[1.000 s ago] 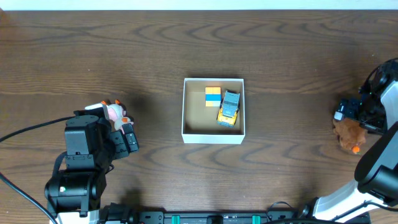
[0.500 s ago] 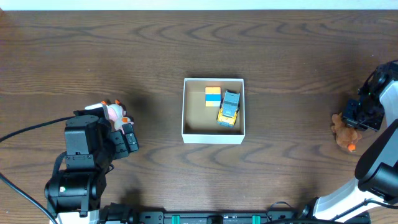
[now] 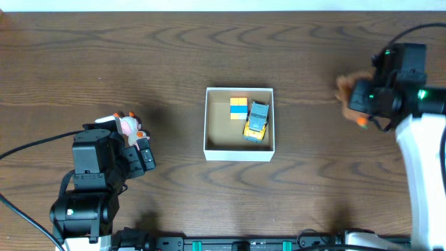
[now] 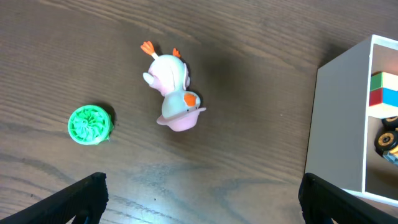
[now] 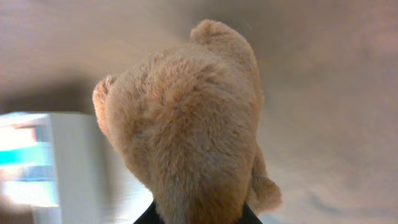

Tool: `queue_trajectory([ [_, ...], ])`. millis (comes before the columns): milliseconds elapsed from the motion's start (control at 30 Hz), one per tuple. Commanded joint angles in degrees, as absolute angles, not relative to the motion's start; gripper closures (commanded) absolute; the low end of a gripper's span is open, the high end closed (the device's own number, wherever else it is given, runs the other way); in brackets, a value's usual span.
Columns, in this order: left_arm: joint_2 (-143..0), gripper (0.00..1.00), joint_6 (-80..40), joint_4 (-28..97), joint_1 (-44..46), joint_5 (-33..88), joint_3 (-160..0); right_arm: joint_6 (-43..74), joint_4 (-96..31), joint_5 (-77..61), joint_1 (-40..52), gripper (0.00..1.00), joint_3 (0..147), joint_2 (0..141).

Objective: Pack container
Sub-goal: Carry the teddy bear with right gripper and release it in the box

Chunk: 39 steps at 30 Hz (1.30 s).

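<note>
Dark wood-grain surface (image 3: pixel 313 195) carried the container (image 3: pixel 239 153) at its middle, with a coloured block (image 3: pixel 238 107) and a toy car (image 3: pixel 256 120) already inside. I held the plush bear (image 5: pixel 186 124) clamped in my right fingers (image 5: pixel 149 218), right of the container and well apart from it. I judged this grip to be set for a carry to the box's free half. The right arm stretched up well to the right of the container, its wrist camera looking past the bear toward the white wall. My left fingers (image 4: pixel 81 196) stood apart, holding nothing, left of the container. They were poised over a duck toy (image 4: pixel 174 93) and a green disc (image 4: pixel 90 123), probably staged for a later pick.
</note>
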<state>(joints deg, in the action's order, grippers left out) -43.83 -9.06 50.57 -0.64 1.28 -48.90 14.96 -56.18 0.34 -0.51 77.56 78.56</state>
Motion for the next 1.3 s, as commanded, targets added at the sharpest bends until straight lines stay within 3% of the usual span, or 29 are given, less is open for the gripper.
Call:
queue_trajectory([
  [0,-43.72,0.02,-9.37,50.54,-0.69,0.91,-49.93,26.5,-53.74,-0.67,8.75,0.96,78.43,74.54],
  [100,-43.72,0.02,-9.37,50.54,-0.69,0.91,-49.93,29.67,-48.69,-0.03,17.69,0.94,78.41,74.35],
  [267,-43.72,0.02,-9.37,50.54,-0.69,0.91,-49.93,33.74,-41.69,6.44,30.2,0.99,78.41,79.09],
  [500,-43.72,0.02,-9.39,50.57,-0.69,0.91,-49.93,40.34,-37.3,7.7,39.59,0.99,78.41,91.15],
  [900,-43.72,0.02,-9.37,50.57,-0.69,0.91,-49.93,48.38,-35.55,6.61,44.66,0.99,78.41,102.85],
  [1267,-43.72,0.02,-9.37,50.76,-0.69,0.91,-49.93,52.93,-34.24,6.63,44.75,0.97,78.32,105.14],
])
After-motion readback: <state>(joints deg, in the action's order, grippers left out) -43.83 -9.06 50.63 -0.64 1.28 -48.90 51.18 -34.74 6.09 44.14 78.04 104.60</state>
